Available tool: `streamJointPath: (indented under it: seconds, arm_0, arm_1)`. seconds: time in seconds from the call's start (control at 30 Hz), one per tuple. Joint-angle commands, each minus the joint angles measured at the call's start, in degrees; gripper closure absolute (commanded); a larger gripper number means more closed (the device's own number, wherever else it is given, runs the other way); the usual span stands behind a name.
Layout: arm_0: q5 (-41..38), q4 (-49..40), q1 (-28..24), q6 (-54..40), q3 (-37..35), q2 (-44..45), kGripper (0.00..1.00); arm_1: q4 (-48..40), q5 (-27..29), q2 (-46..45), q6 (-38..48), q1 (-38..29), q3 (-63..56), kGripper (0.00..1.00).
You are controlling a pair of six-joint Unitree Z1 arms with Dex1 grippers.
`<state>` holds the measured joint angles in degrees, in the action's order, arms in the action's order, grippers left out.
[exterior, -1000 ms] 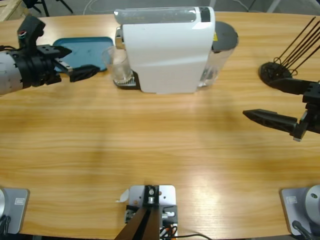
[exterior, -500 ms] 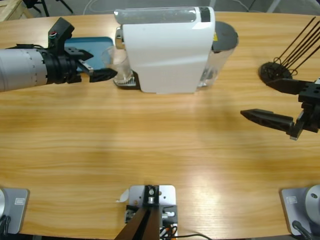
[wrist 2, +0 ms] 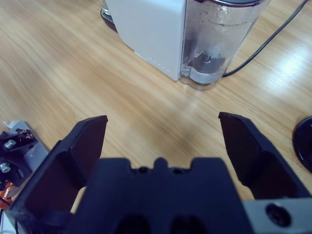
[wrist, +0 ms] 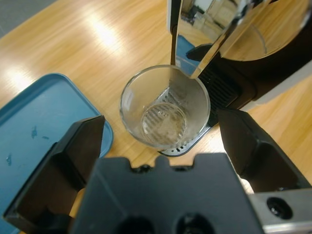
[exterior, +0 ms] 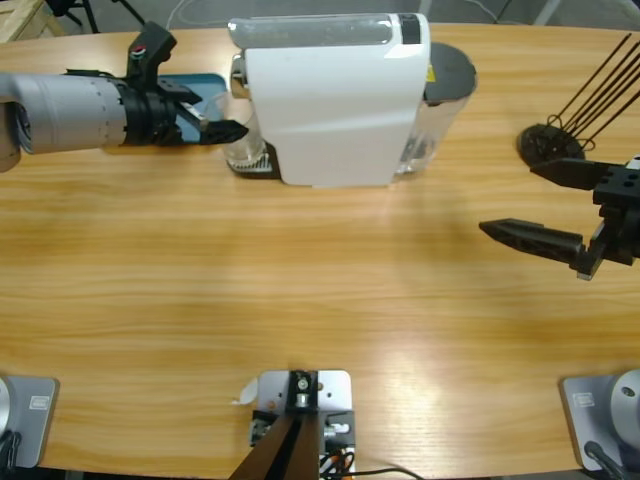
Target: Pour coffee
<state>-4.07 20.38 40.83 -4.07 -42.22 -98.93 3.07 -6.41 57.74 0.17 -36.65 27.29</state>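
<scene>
At upper left of the high view, the left gripper [exterior: 232, 121], jaws spread wide, flanks the empty clear glass [wrist: 165, 107] on the ribbed drip grate [wrist: 195, 139] of the glossy white coffee machine [exterior: 335, 98], while the right gripper [exterior: 545, 205] hovers open at right above the wooden table [exterior: 300, 290].

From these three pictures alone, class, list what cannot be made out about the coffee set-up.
- High view: part of the glass hides behind the left gripper.
- High view: the black wire stand is cut off by the right edge.
- Left wrist view: the spout is cropped by the top edge.
</scene>
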Motion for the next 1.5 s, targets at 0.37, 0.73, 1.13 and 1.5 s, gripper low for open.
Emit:
streamJointPath:
  seconds: [0.37,0.73,1.13,1.5]
  arm_0:
    - [-2.34,3.02,-1.19,-1.03,-1.95,-8.47,0.000]
    - [-3.33,3.91,-1.35,-1.87,-2.11,-9.77,0.809]
    - [-2.41,3.77,-4.44,-1.98,0.77,-3.51,1.000]
    - [-2.87,1.89,-21.81,1.75,1.70,0.64,1.000]
  arm_1:
    - [-0.25,1.32,2.23,0.61,-0.71,-1.62,0.000]
    - [-0.17,1.32,3.20,0.59,-0.71,-1.53,0.000]
    - [-0.17,1.23,3.57,0.63,-0.71,-1.45,0.000]
    - [-0.17,1.14,3.06,0.63,-0.71,-1.43,0.000]
